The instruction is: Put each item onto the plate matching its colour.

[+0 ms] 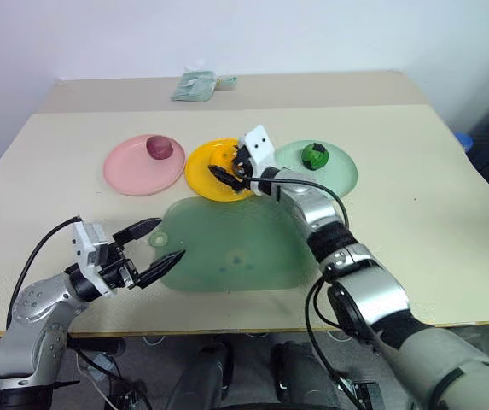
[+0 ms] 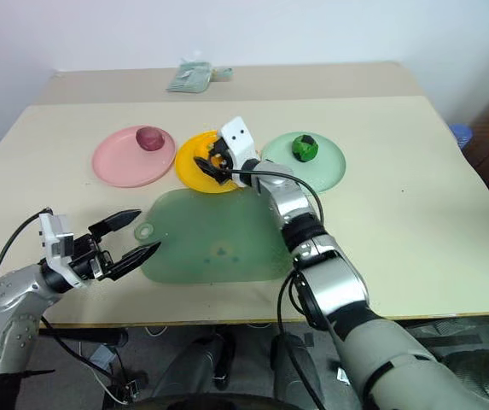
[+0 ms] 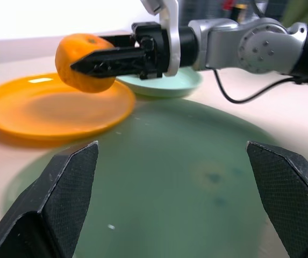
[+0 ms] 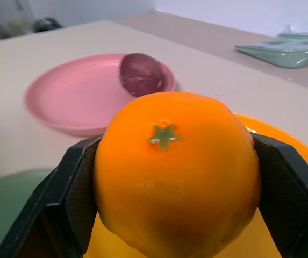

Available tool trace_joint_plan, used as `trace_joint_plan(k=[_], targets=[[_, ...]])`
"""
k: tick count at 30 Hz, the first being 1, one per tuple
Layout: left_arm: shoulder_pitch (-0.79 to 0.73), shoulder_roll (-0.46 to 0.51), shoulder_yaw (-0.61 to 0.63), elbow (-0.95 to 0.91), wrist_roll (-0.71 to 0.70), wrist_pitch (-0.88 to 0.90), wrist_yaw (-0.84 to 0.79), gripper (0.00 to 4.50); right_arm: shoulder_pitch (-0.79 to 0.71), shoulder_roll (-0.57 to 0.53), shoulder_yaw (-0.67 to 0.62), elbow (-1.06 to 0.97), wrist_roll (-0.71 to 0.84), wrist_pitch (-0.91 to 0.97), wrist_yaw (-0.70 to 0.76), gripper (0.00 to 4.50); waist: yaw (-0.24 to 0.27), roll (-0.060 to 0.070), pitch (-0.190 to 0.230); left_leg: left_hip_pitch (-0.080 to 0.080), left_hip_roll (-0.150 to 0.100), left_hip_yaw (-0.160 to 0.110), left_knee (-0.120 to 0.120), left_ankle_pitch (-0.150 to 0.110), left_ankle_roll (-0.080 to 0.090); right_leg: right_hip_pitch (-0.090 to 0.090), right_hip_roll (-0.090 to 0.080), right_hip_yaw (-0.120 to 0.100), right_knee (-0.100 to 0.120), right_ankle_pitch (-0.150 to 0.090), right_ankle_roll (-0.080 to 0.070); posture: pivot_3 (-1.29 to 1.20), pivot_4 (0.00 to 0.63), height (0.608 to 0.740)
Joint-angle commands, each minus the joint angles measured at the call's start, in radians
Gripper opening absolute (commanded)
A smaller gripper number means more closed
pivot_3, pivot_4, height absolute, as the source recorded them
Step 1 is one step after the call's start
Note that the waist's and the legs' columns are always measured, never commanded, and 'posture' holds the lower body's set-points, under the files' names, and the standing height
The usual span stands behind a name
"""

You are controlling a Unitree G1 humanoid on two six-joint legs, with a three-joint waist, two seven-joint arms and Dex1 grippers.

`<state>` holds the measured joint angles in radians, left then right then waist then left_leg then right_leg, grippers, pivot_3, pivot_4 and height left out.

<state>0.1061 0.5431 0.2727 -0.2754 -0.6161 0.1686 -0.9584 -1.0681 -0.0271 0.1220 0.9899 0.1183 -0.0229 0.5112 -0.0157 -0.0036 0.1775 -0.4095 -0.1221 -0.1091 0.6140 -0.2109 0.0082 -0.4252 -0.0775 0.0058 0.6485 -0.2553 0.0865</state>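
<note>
My right gripper (image 1: 229, 175) is shut on the bright orange ball (image 4: 175, 172) and holds it just above the yellow plate (image 1: 201, 175) in the middle of the row. The dark red-purple ball (image 1: 160, 146) lies on the pink plate (image 1: 133, 175) at the left. On the pale mint green plate (image 1: 340, 171) at the right rests the dark green ball (image 1: 315, 155). My left gripper (image 1: 163, 243) stands open and empty near the table's front left, by the left edge of the mat, pointing toward the plates.
A large translucent green mat (image 1: 235, 248) lies flat in front of the plates. A pale green packet (image 1: 197, 85) sits at the table's back edge. My right arm (image 1: 321, 222) stretches across the mat's right side.
</note>
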Motion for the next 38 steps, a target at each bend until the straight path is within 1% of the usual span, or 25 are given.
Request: trace_joint_plan(k=[1, 3, 5, 7, 11, 13, 15, 18, 20, 22, 23, 25, 27, 31, 35, 38], targets=[[0.009, -0.012, 0.015, -0.066, 0.035, -0.017, 0.077, 4.50, -0.075, 0.028, -0.033, 0.149, -0.031, -0.109, -0.030, 3.37, -0.002, 0.000, 0.000, 0.000, 0.000, 0.000, 0.000, 0.000, 0.000, 0.000, 0.000, 0.000, 0.000, 0.000, 0.000, 0.00, 0.150, 0.740], [0.008, -0.019, 0.008, -0.096, 0.064, 0.008, 0.150, 4.50, -0.097, 0.042, -0.034, 0.220, -0.055, -0.130, -0.030, 3.37, -0.004, 0.000, 0.000, 0.000, 0.000, 0.000, 0.000, 0.000, 0.000, 0.000, 0.000, 0.000, 0.001, 0.000, 0.000, 0.00, 0.150, 0.740], [-0.001, -0.024, 0.002, -0.117, 0.080, 0.018, 0.195, 4.50, -0.107, 0.044, -0.044, 0.255, -0.068, -0.148, -0.031, 4.44, -0.005, 0.000, 0.000, 0.000, 0.000, 0.000, 0.000, 0.001, -0.001, 0.000, 0.001, 0.000, 0.001, 0.000, -0.001, 0.00, 0.150, 0.740], [-0.026, -0.032, 0.004, -0.119, 0.084, 0.020, 0.232, 4.50, -0.107, 0.034, -0.058, 0.257, -0.073, -0.175, -0.032, 4.48, -0.005, 0.001, 0.000, 0.000, 0.000, 0.000, -0.001, 0.001, -0.001, 0.000, 0.001, 0.000, 0.002, 0.000, -0.001, 0.00, 0.150, 0.740], [-0.069, -0.037, 0.004, -0.100, 0.063, 0.041, 0.255, 4.50, -0.072, -0.013, -0.085, 0.180, -0.060, -0.222, 0.043, 4.48, -0.004, 0.000, 0.000, 0.000, 0.000, -0.001, 0.000, 0.001, -0.002, 0.000, 0.001, 0.000, 0.002, 0.000, -0.001, 0.00, 0.150, 0.740], [-0.089, -0.031, 0.001, -0.088, 0.049, 0.066, 0.254, 4.50, 0.003, -0.058, -0.107, 0.028, -0.020, -0.211, 0.108, 4.48, 0.000, 0.000, 0.000, 0.000, 0.000, -0.001, 0.000, 0.001, -0.002, 0.000, 0.001, 0.000, 0.002, 0.000, -0.001, 0.00, 0.150, 0.740], [-0.100, -0.013, -0.009, -0.079, 0.069, 0.055, 0.236, 4.50, 0.124, -0.115, -0.115, -0.216, 0.019, -0.147, 0.166, 4.48, 0.003, 0.000, 0.000, 0.000, 0.000, -0.001, -0.001, 0.001, -0.002, 0.000, 0.001, 0.000, 0.002, 0.000, -0.001, 0.00, 0.150, 0.740], [-0.120, 0.002, -0.014, -0.043, 0.075, 0.075, 0.230, 4.50, 0.404, -0.257, -0.137, -0.736, 0.108, 0.061, 0.222, 4.48, 0.012, 0.000, 0.000, 0.000, 0.000, -0.003, 0.000, 0.000, -0.001, 0.001, 0.001, -0.001, 0.001, 0.000, 0.000, 0.00, 0.150, 0.740], [-0.124, 0.010, -0.010, -0.030, 0.056, 0.082, 0.210, 4.50, 0.547, -0.345, -0.162, -0.965, 0.151, 0.173, 0.232, 4.48, 0.012, 0.000, 0.000, -0.001, -0.001, -0.002, 0.000, 0.000, 0.000, 0.000, 0.000, 0.000, 0.001, 0.000, 0.000, 0.00, 0.150, 0.740], [-0.125, 0.026, 0.001, -0.014, 0.042, 0.087, 0.183, 4.50, 0.699, -0.441, -0.214, -1.153, 0.203, 0.288, 0.241, 4.48, 0.008, 0.001, 0.000, -0.001, 0.000, -0.001, 0.000, 0.000, 0.000, 0.000, 0.000, 0.000, 0.001, 0.000, 0.000, 0.00, 0.150, 0.740], [-0.125, 0.031, 0.005, -0.006, 0.042, 0.085, 0.173, 4.50, 0.752, -0.476, -0.235, -1.216, 0.225, 0.333, 0.239, 4.48, 0.003, 0.001, 0.000, -0.001, 0.000, -0.002, 0.000, 0.000, 0.000, 0.000, 0.000, 0.000, 0.001, 0.000, 0.000, 0.00, 0.150, 0.740], [-0.121, 0.049, 0.019, 0.009, 0.028, 0.087, 0.143, 4.50, 0.885, -0.527, -0.321, -1.327, 0.280, 0.407, 0.220, 4.48, 0.000, 0.000, 0.000, 0.000, 0.001, -0.001, 0.000, 0.000, 0.000, 0.000, 0.000, 0.000, 0.001, -0.001, -0.001, 0.00, 0.150, 0.740], [-0.105, 0.067, 0.035, 0.014, 0.013, 0.090, 0.113, 4.50, 0.984, -0.545, -0.399, -1.408, 0.327, 0.458, 0.191, 4.48, 0.001, 0.000, 0.000, 0.000, 0.003, 0.000, 0.000, 0.000, 0.000, 0.001, 0.001, 0.000, 0.001, -0.002, -0.003, 0.00, 0.150, 0.740], [-0.064, 0.095, 0.065, 0.013, -0.013, 0.096, 0.074, 4.50, 1.155, -0.550, -0.517, -1.525, 0.351, 0.492, 0.146, 4.48, 0.008, 0.000, 0.000, 0.000, 0.003, 0.000, 0.000, 0.000, 0.000, 0.002, 0.001, 0.000, -0.001, -0.003, -0.003, 0.00, 0.150, 0.740], [-0.053, 0.100, 0.069, 0.012, -0.019, 0.098, 0.053, 4.50, 1.251, -0.536, -0.558, -1.603, 0.380, 0.510, 0.115, 4.48, 0.012, 0.000, 0.000, -0.001, 0.003, 0.001, 0.001, 0.000, 0.000, 0.003, 0.000, 0.000, -0.003, -0.003, -0.003, 0.00, 0.150, 0.740], [-0.049, 0.110, 0.062, 0.014, -0.010, 0.102, 0.037, 4.50, 1.273, -0.534, -0.556, -1.623, 0.383, 0.510, 0.094, 4.48, 0.013, 0.000, 0.000, -0.001, 0.004, 0.001, 0.001, 0.000, 0.000, 0.003, 0.000, 0.000, -0.003, -0.003, -0.004, 0.00, 0.150, 0.740]])
